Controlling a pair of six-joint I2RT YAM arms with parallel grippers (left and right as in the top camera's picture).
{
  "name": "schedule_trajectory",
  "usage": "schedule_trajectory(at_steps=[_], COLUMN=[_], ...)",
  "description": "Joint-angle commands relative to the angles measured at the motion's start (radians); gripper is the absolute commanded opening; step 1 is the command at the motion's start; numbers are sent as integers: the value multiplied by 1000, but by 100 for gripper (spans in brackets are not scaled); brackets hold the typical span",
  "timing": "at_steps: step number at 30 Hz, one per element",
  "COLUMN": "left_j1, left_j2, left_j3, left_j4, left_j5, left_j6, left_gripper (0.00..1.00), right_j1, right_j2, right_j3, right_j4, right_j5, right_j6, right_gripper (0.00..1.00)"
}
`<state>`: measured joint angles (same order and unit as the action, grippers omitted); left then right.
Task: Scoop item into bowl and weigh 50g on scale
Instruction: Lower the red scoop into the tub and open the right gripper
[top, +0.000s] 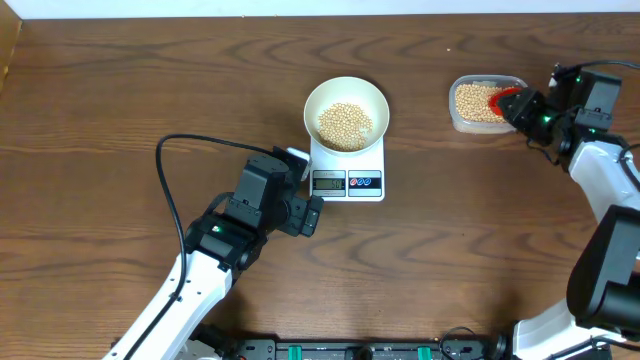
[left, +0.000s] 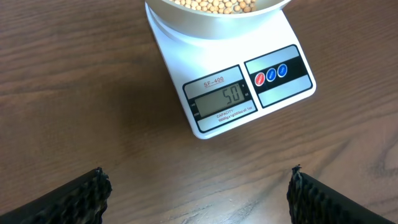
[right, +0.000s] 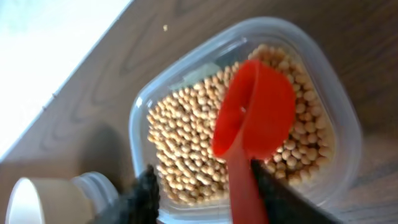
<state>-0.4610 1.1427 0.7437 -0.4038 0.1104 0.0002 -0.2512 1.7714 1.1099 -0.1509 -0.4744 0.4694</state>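
Note:
The white bowl (top: 312, 100) stands on the white scale (top: 347, 182) and holds a heap of beige beans (top: 345, 124). In the left wrist view the scale (left: 249, 87) reads 50 below the bowl (left: 205, 22). My left gripper (left: 199, 193) is open and empty, just in front of the scale (top: 312, 215). My right gripper (right: 208, 193) hangs over the clear tub (right: 348, 143) of beans (right: 186, 137). Its fingers are partly open. The red scoop (right: 255, 118) lies bowl-down on the beans, its handle against the right finger only.
The clear tub (top: 455, 110) sits at the back right, with the right gripper (top: 515, 108) at its right end. A black cable (top: 175, 190) loops left of the left arm. The table's back edge runs close behind the tub.

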Motion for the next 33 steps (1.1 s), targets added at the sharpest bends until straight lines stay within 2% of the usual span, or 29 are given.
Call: schedule_trajectory(at_steps=[1,2,4,5,6,10,15,25,33], left_j1=[-1,-1,-1,-1,-1,-1,-1,-1,-1], left_j2=[-4,-4,-4,-4,-4,-4,-4,-4,-4], left_j3=[6,6,6,6,6,6,6,6,6], left_j4=[-3,-3,-3,-3,-3,-3,-3,-3,-3], left_j5=[10,10,10,10,10,10,10,10,10], left_j6=[3,3,3,3,3,3,3,3,3], left_gripper=[93,93,93,93,93,93,93,93,93], right_j1=[3,2,0,0,-1,-6,-19,-31,-31], right_j2=[11,11,11,9,8,-6,-56,-266,-306], right_j3=[-6,-6,-5,-5,-5,-5,-5,-5,-5], right_j4=[3,5,8,8,4,-54,-156,-349,-415], right_j5=[-25,-36,-87,-102,-112,-137,-75,77,24], right_j6=[-2,-7,-22,-23,-21,-22,-23,-166,-179], right_gripper=[60,63,76,94,99,99,99,99,99])
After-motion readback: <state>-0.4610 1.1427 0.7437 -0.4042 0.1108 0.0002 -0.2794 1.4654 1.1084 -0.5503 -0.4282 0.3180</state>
